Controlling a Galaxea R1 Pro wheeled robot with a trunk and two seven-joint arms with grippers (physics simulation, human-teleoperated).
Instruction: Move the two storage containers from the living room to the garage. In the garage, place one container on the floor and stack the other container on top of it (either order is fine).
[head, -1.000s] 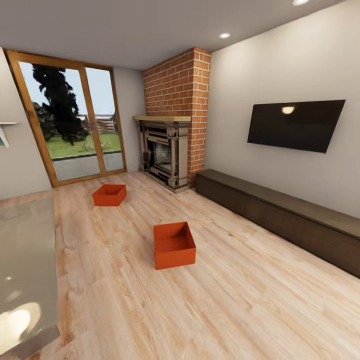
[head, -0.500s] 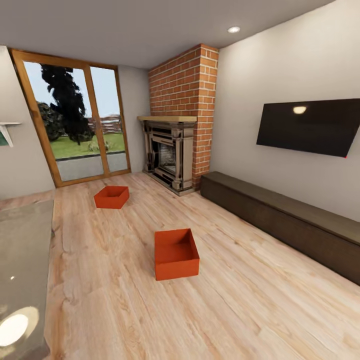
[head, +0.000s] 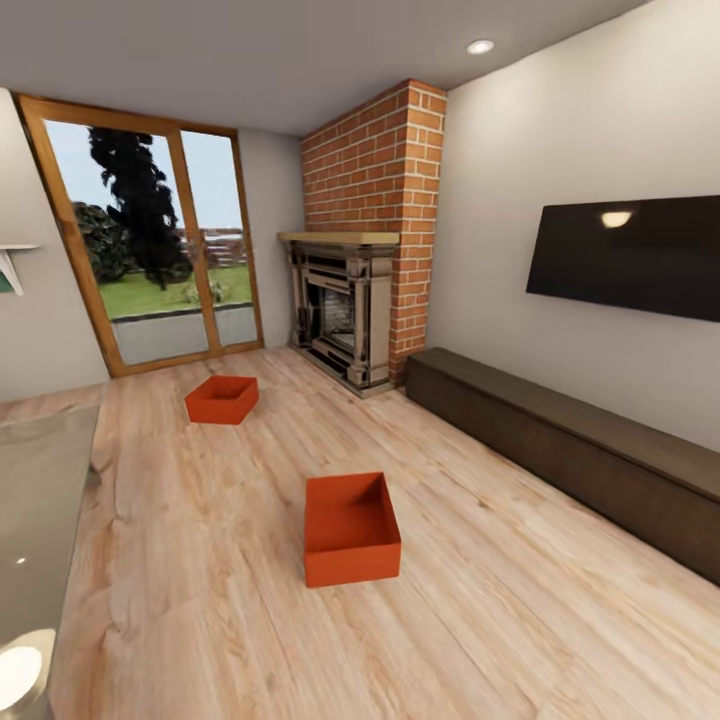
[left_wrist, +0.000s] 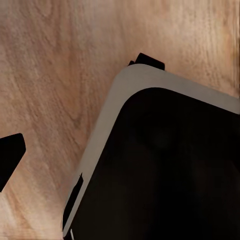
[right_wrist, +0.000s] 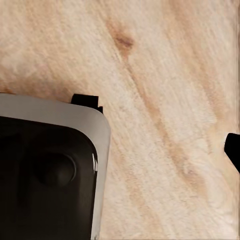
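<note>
Two orange-red rectangular open-top storage containers sit well apart on the light wood plank floor (head: 520, 600) of a living room. The nearer container (head: 350, 528) lies mid-floor; the farther container (head: 221, 399) rests near the wood-framed glass doors (head: 150, 250). A red brick fireplace (head: 365, 240), black wall television (head: 630, 255) and long low dark bench (head: 570, 450) line the right wall. Each wrist view shows perhaps one dark fingertip at its edge; whether either end effector is open or closed cannot be told.
</note>
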